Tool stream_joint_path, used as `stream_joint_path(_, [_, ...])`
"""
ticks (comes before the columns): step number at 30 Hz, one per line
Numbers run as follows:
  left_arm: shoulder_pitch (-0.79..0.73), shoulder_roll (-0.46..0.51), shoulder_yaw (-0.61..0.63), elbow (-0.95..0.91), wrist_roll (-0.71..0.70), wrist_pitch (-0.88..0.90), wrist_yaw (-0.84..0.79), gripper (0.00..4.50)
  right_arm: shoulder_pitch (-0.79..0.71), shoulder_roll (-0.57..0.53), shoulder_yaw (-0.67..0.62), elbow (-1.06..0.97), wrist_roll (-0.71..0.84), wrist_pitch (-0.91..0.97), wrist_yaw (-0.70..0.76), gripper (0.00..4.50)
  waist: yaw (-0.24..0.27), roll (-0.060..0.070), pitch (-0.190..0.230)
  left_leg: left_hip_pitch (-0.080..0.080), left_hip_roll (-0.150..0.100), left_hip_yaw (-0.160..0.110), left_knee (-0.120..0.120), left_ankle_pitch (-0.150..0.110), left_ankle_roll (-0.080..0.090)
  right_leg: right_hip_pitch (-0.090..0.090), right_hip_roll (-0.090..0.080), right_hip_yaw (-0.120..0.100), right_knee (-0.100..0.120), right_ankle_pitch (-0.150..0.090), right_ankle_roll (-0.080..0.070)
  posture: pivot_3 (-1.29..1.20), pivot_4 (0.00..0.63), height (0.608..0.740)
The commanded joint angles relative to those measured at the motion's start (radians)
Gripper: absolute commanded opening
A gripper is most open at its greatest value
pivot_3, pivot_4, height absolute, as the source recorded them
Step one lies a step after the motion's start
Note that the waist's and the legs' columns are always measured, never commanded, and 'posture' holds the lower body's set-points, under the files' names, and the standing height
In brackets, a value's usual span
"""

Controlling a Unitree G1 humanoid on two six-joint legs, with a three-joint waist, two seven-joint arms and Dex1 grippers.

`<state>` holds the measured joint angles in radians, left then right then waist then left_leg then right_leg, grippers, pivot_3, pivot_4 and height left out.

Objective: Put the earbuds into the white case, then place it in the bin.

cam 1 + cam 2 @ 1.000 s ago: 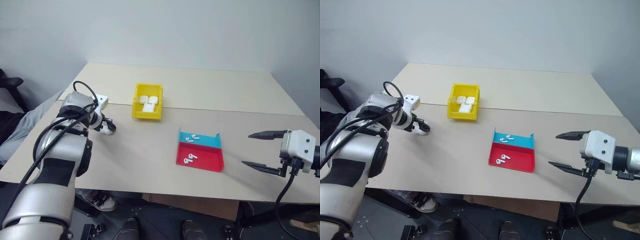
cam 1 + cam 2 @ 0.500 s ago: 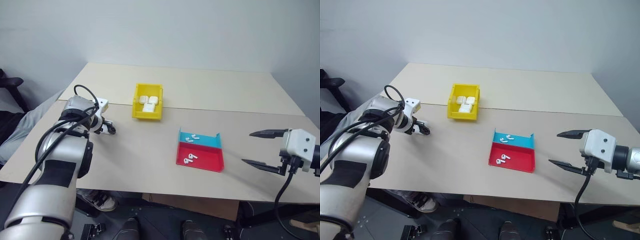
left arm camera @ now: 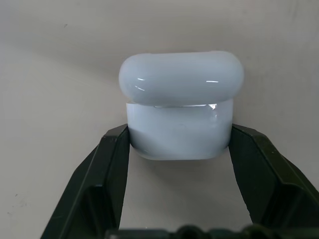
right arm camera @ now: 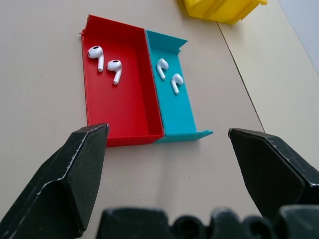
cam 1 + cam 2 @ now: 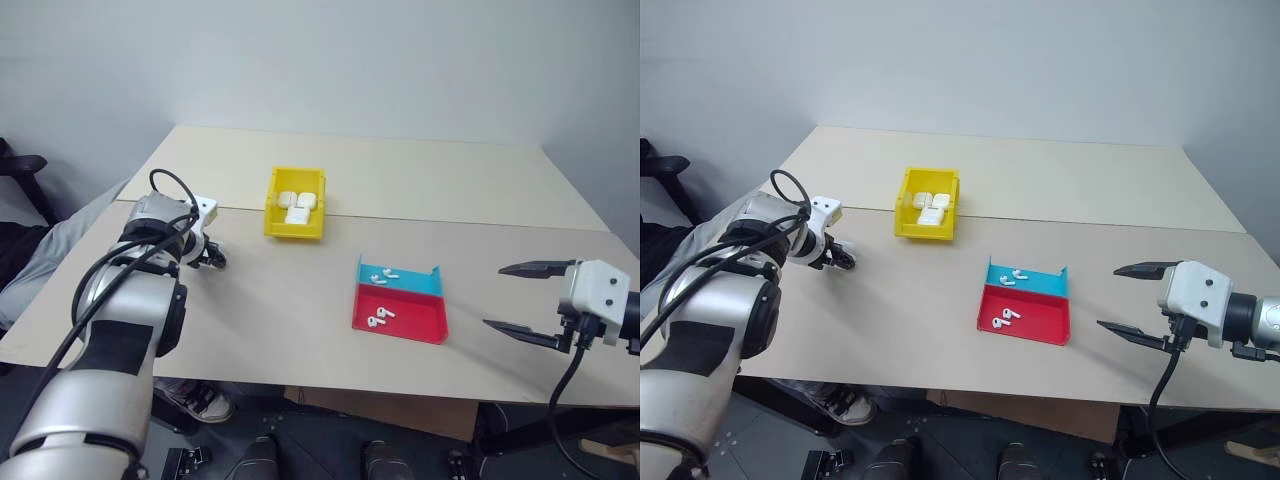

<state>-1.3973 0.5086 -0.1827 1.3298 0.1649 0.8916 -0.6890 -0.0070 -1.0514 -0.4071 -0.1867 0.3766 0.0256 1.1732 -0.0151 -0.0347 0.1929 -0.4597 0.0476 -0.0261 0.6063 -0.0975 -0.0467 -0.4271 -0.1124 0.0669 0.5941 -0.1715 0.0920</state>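
Left gripper [image 3: 179, 144] is clamped on the white case [image 3: 180, 107] at the left side of the table [image 5: 300, 310]: both black fingers [image 3: 114, 159] press the sides of the case body, and the lid above them is flipped up a little, sitting wider than the body. In the head views that gripper sits low at the table surface, left of and nearer than the bin [image 5: 295, 203], well apart from it. Right gripper [image 4: 167, 164] hovers at the near right edge of the table with jaws spread wide, holding nothing, pointed toward the tray [image 5: 400, 303]. The tray sits mid-table, right of centre, in two halves: a red compartment [image 4: 117, 107] on the near side and a teal compartment [image 4: 172, 99] on the far side. Two earbuds [image 4: 105, 59] lie in the red half, close together, stems roughly parallel; two more earbuds [image 4: 169, 74] lie in the teal half. The yellow bin is farther back, left of the tray, straddling the seam between the two tabletops, with other white cases [image 5: 297, 205] lying inside it; I count about three, tightly packed.
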Motion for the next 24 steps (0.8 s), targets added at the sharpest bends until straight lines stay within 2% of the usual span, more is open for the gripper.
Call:
stream_joint_path(1, [-0.059, 0.024, -0.034, -0.054, 0.033, -0.004, -0.081, 2.76, 0.006, 0.000, -0.046, -0.029, 0.005, 0.004, -0.018, 4.50, 0.000, 0.000, 0.000, 0.000, 0.000, 0.000, 0.000, 0.000, 0.000, 0.000, 0.000, 0.000, 0.000, 0.000, 0.000, 0.00, 0.150, 0.740])
stream_joint_path(4, [-0.077, 0.037, -0.052, -0.110, 0.042, -0.005, -0.126, 2.76, 0.014, -0.005, -0.058, -0.037, 0.012, 0.007, -0.019, 4.50, 0.001, 0.000, 0.000, 0.000, 0.000, 0.000, 0.000, 0.000, 0.000, 0.000, 0.000, 0.000, 0.000, 0.000, 0.000, 0.00, 0.150, 0.740])
stream_joint_path(6, [-0.061, 0.057, -0.071, -0.240, 0.043, 0.003, -0.180, 2.76, 0.012, -0.010, -0.067, -0.046, 0.020, 0.008, -0.016, 4.50, 0.000, 0.000, 0.000, 0.000, 0.000, 0.000, 0.000, 0.000, 0.000, 0.000, 0.000, 0.000, 0.000, 0.000, 0.000, 0.00, 0.150, 0.740])
stream_joint_path(10, [0.122, 0.166, -0.016, -0.833, -0.103, 0.129, -0.368, 2.76, -0.024, -0.031, -0.064, -0.072, 0.037, 0.026, -0.008, 4.50, -0.012, 0.001, 0.000, 0.000, 0.001, 0.000, -0.001, 0.000, 0.000, 0.000, 0.000, 0.000, 0.000, 0.000, 0.000, 0.00, 0.150, 0.740])
stream_joint_path(12, [0.285, 0.170, 0.118, -1.131, -0.205, 0.085, -0.357, 2.76, -0.047, -0.036, -0.058, -0.082, 0.043, 0.027, -0.002, 4.50, -0.021, 0.002, -0.001, 0.000, 0.001, 0.001, -0.002, 0.000, 0.000, 0.000, 0.000, 0.001, 0.000, 0.000, 0.000, 0.00, 0.150, 0.740])
stream_joint_path(14, [0.388, 0.180, 0.162, -1.316, -0.266, 0.107, -0.361, 2.76, -0.066, -0.038, -0.049, -0.092, 0.042, 0.024, 0.000, 4.50, -0.026, 0.003, -0.001, 0.002, 0.001, 0.001, -0.003, 0.000, 0.000, 0.001, 0.000, 0.001, 0.000, -0.001, 0.000, 0.00, 0.150, 0.740])
stream_joint_path(16, [0.533, 0.111, 0.233, -1.465, -0.321, -0.008, -0.304, 2.76, -0.094, -0.039, -0.033, -0.108, 0.046, 0.027, -0.001, 4.50, -0.027, 0.003, -0.001, 0.002, 0.002, 0.000, -0.002, 0.000, 0.000, 0.001, 0.001, 0.001, 0.001, -0.001, -0.001, 0.00, 0.150, 0.740])
stream_joint_path(18, [0.634, 0.079, 0.242, -1.554, -0.358, -0.055, -0.287, 2.76, -0.122, -0.041, -0.015, -0.125, 0.045, 0.029, -0.005, 4.50, -0.028, 0.002, -0.001, 0.004, 0.002, 0.000, 0.000, 0.000, 0.000, 0.003, 0.001, 0.001, 0.002, 0.000, -0.001, 0.00, 0.150, 0.740])
stream_joint_path(21, [0.814, -0.056, 0.297, -1.621, -0.438, -0.363, -0.276, 2.76, -0.173, -0.056, 0.020, -0.159, 0.054, 0.062, -0.009, 4.50, -0.029, 0.004, -0.002, 0.005, 0.001, 0.001, 0.001, 0.000, 0.000, 0.005, 0.000, 0.002, 0.001, 0.000, -0.001, 0.00, 0.150, 0.740])
stream_joint_path(24, [0.928, -0.155, 0.287, -1.611, -0.464, -0.564, -0.254, 2.76, -0.232, -0.086, 0.077, -0.196, 0.050, 0.113, -0.005, 4.50, -0.028, 0.004, -0.002, 0.005, 0.001, 0.002, 0.002, 0.000, 0.000, 0.005, 0.000, 0.002, 0.000, 0.000, -0.001, 0.00, 0.150, 0.740])
